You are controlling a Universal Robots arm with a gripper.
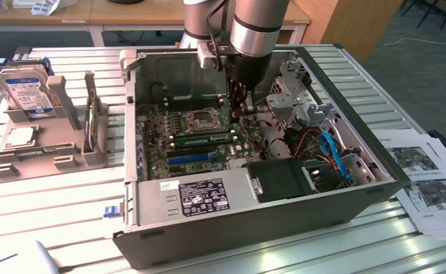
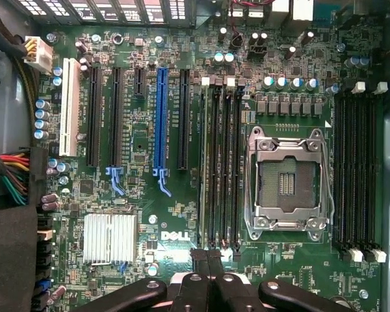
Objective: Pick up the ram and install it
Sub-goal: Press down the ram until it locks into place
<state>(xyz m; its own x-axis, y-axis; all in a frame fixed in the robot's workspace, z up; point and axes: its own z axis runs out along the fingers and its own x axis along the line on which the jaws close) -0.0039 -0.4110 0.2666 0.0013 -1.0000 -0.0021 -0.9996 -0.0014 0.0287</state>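
The arm (image 1: 242, 23) comes down steeply from above into the open computer case (image 1: 230, 228), which lies on its side on the slatted table (image 1: 47, 211). The wrist points almost straight down at the motherboard (image 1: 207, 142).

The gripper (image 1: 238, 103) hangs low inside the case, just above the board, beside the CPU socket (image 1: 204, 119) on the exterior view's right. In the wrist view the fingertips (image 2: 207, 257) are pressed together, jaws closed with no gap. They pinch nothing.

The ram (image 1: 205, 138), a green stick, lies seated along a slot just in front of the CPU socket, towards the case's front edge. In the wrist view it runs as a thin green edge (image 2: 201, 162) in the bank of memory slots next to the socket, one end near the closed fingertips.

Outside the case, on a grey holder (image 1: 36, 142) at the table's far corner on the exterior view's left, a hard drive (image 1: 28, 94) with a blue label stands propped up. Printed sheets (image 1: 428, 188) lie at the table's edge on the exterior view's right.
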